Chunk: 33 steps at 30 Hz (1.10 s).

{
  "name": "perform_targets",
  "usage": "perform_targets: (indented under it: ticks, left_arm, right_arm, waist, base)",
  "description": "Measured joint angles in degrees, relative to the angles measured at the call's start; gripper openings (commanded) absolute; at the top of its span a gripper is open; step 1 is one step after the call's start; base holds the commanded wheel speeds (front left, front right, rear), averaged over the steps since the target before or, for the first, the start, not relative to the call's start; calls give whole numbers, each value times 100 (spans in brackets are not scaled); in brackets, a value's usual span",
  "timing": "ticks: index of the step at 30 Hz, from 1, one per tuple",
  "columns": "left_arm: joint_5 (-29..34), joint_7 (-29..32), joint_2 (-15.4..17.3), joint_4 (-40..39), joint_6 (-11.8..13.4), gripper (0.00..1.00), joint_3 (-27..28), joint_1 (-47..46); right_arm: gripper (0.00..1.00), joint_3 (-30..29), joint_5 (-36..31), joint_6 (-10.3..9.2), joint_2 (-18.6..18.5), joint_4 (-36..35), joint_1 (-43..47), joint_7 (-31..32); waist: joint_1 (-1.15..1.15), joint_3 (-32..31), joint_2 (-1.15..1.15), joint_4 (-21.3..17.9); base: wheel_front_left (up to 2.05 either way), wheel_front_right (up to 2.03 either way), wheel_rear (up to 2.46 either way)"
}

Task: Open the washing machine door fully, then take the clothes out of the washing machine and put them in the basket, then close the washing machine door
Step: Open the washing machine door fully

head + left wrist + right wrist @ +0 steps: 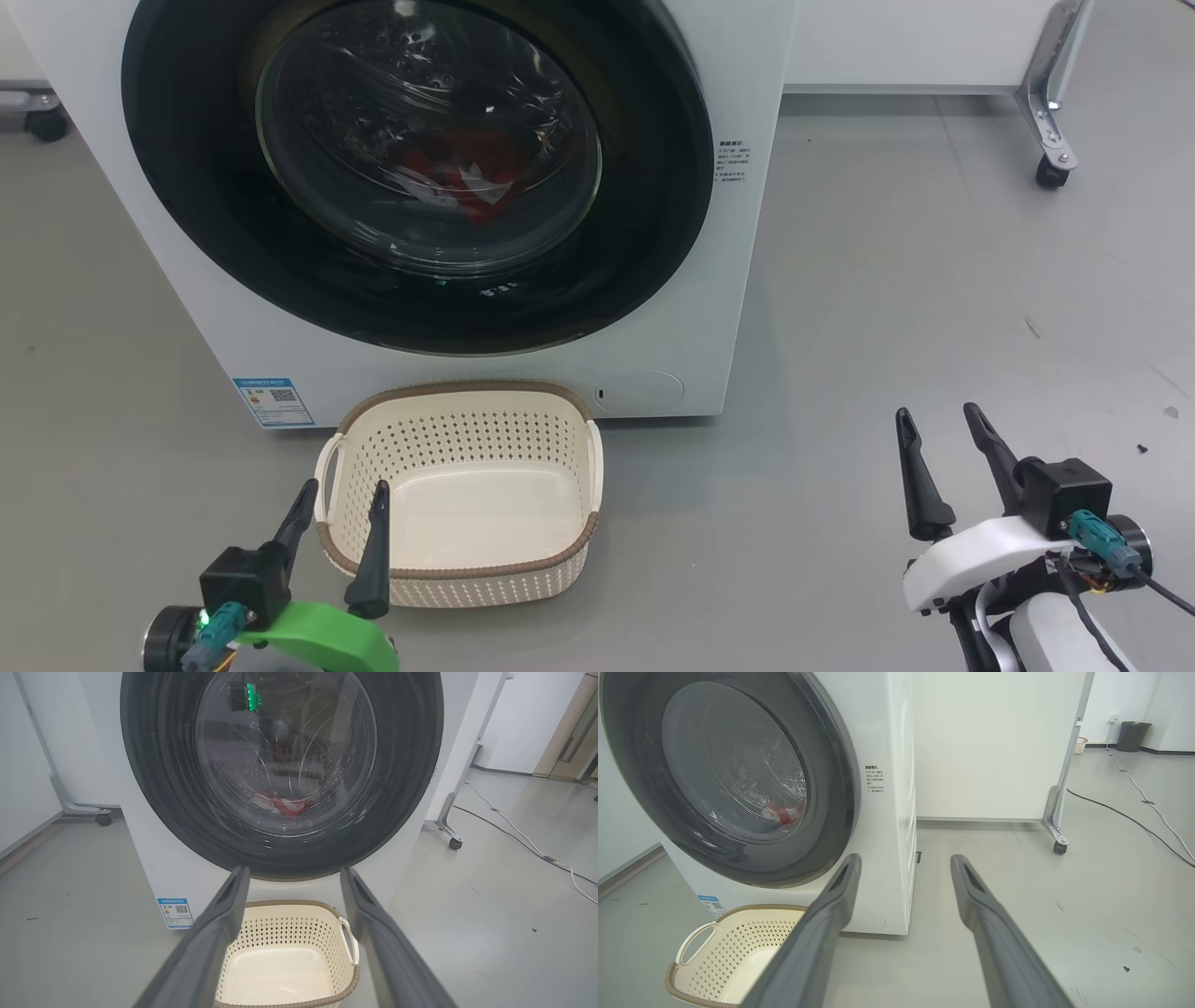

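Head view looks down on the washing machine (224, 317): the washing machine door (653, 187) is shut flat on the front. The clothes (467, 177) show as a red patch w/ some white behind the glass, low in the drum. The basket (467, 439) stands on the grey floor (887, 327) directly in front of the machine, under the door; touching the front or just beside it, I cannot tell which. The same view gives both arms together. The left gripper (345, 485), on a green wrist piece, is at the basket's left corner farthest from the machine. Its fingers are wide apart, pointing toward the machine, holding nothing. The right gripper (936, 411), on a white forearm, is well to the right of the machine over bare floor. Its fingers are also spread wide and lean a little left, nothing btw them. Left wrist view looks straight at the door from low down and adds a green light (251, 696) mirrored in the glass, plus the blue label (176, 913) at the machine's lower left corner. Right wrist view looks from the right at an angle, so it gives the machine's white side panel (903, 788) and a text sticker (874, 779) right of the door. It also has a caster leg (1054, 821) and a dark bin (1133, 736) far behind the machine.
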Motion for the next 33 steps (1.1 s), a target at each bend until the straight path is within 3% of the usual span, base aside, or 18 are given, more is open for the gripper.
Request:
perform_targets:
  ticks: [15,16,33]
  left_arm:
    - [83,0,-21,51,0,100,53,0]
    - [104,0,-21,56,0,100,57,0]
    - [275,0,-45,74,-1,100,99,-12]
  right_arm:
    - [98,-85,-93,11,66,12,20,-1]
    - [0,-94,-94,26,74,15,26,-14]
    - [0,-258,-43,237,165,135,40,-19]
  waist:
    - [0,30,0,-3]
    - [0,32,0,-3]
    - [0,65,0,18]
  base:
    - [0,0,0]
    - [0,0,0]
    - [0,0,0]
